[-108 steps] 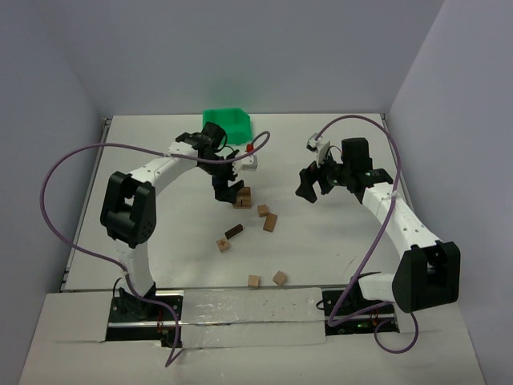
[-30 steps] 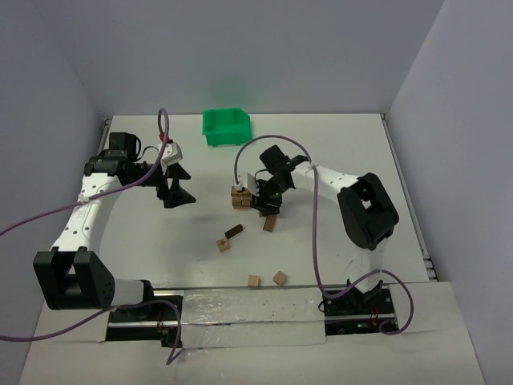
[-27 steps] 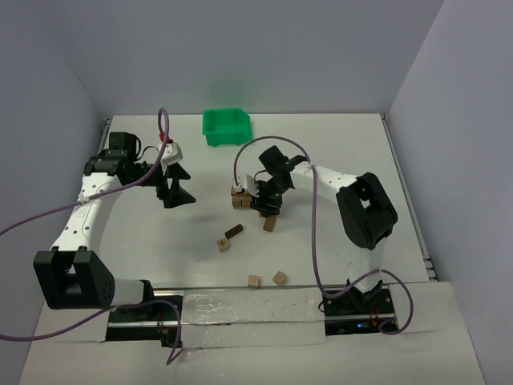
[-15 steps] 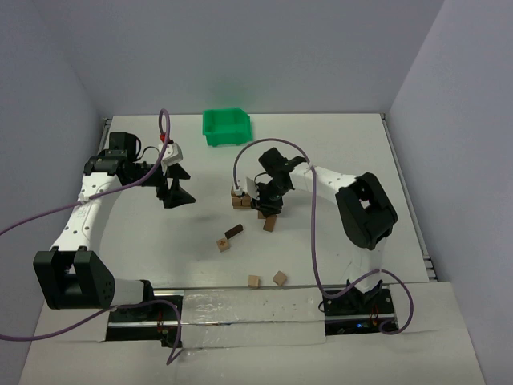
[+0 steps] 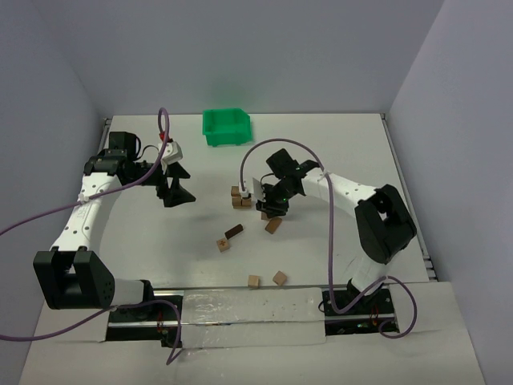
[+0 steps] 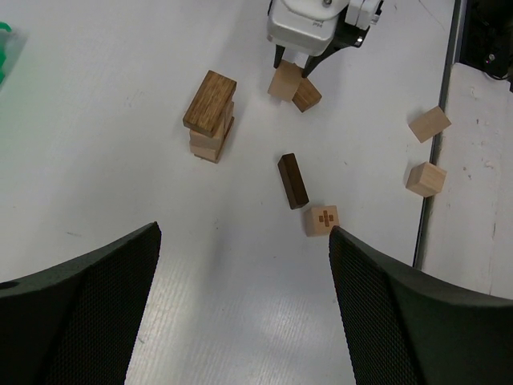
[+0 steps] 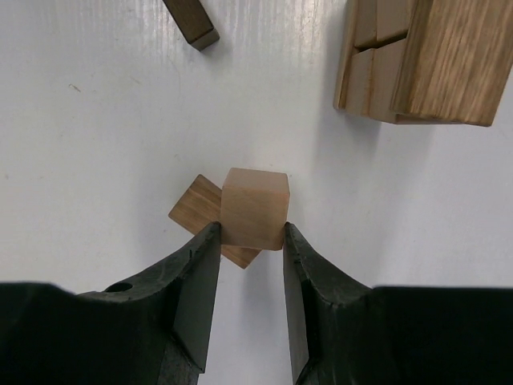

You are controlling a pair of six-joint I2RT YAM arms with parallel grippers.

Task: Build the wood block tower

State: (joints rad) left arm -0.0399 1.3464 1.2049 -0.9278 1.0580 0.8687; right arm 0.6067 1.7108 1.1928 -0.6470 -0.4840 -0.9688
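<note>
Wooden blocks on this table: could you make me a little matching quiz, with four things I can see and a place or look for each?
Things
1. green bin
2. dark brown bar
3. plain tan cube
4. small stack

Descriptions
A. lies flat beside a cube marked with a cross
B. pinched in the right gripper
C. near the far edge of the table, apart from the blocks
D. topped with a brown block

Pairs: 1-C, 2-A, 3-B, 4-D

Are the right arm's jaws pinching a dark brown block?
No, the jaws are shut on a light tan cube, and the dark brown bar lies apart from them.
</note>
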